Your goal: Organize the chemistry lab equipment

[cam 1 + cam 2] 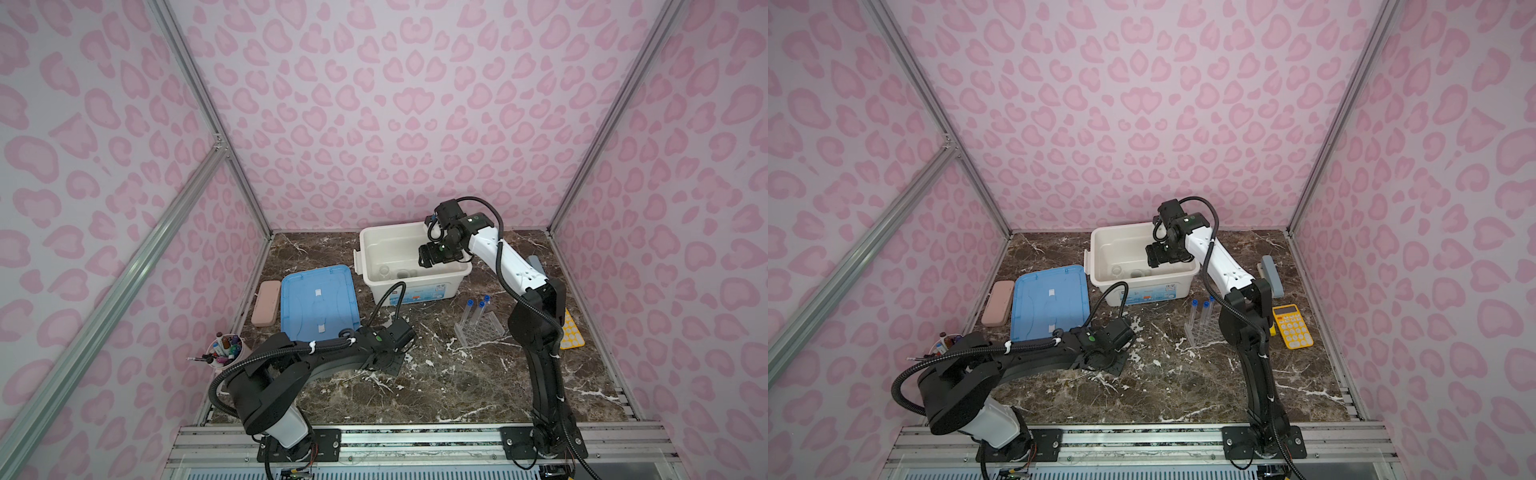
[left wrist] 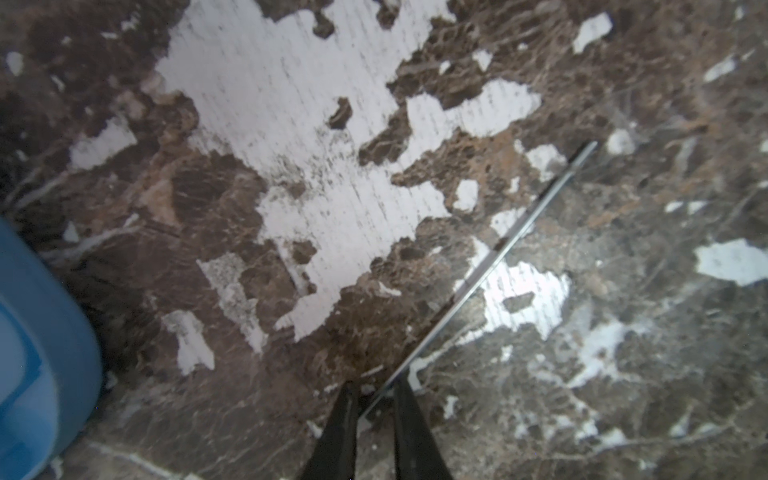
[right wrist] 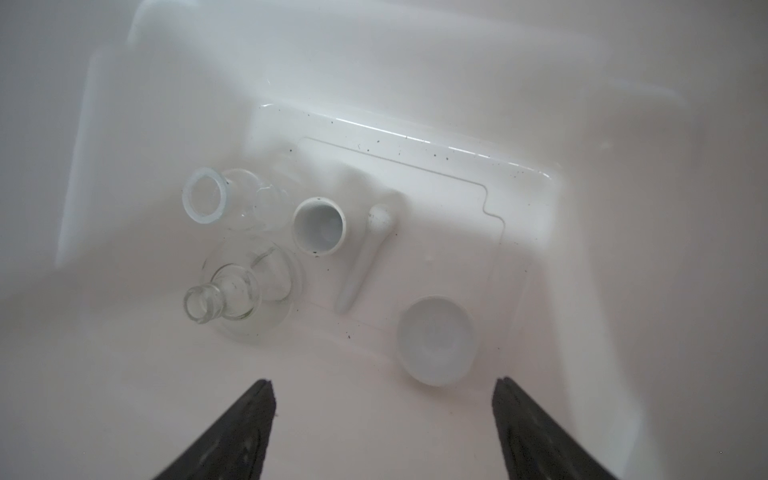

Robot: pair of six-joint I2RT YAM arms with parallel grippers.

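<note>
Left gripper (image 2: 376, 384), jaws narrowly apart, straddles a thin rod (image 2: 498, 249) lying mid-way across the tabletop (image 1: 457, 382). Right gripper (image 3: 384, 384) hangs wide open, empty, over the bin (image 1: 374, 253) at the far edge; inside: flask (image 3: 245, 299), beaker (image 3: 232, 199), cup (image 3: 318, 226), pestle (image 3: 365, 257), dish (image 3: 436, 340).

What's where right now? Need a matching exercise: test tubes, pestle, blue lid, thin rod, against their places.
Things:
1. test tubes
2. pestle
3. blue lid
4. thin rod

Places:
A. lying in the white bin
B. running between the left fingers
C. standing in the clear rack
D. flat on the table, beside the bin

Pairs: 1-C, 2-A, 3-D, 4-B
</note>
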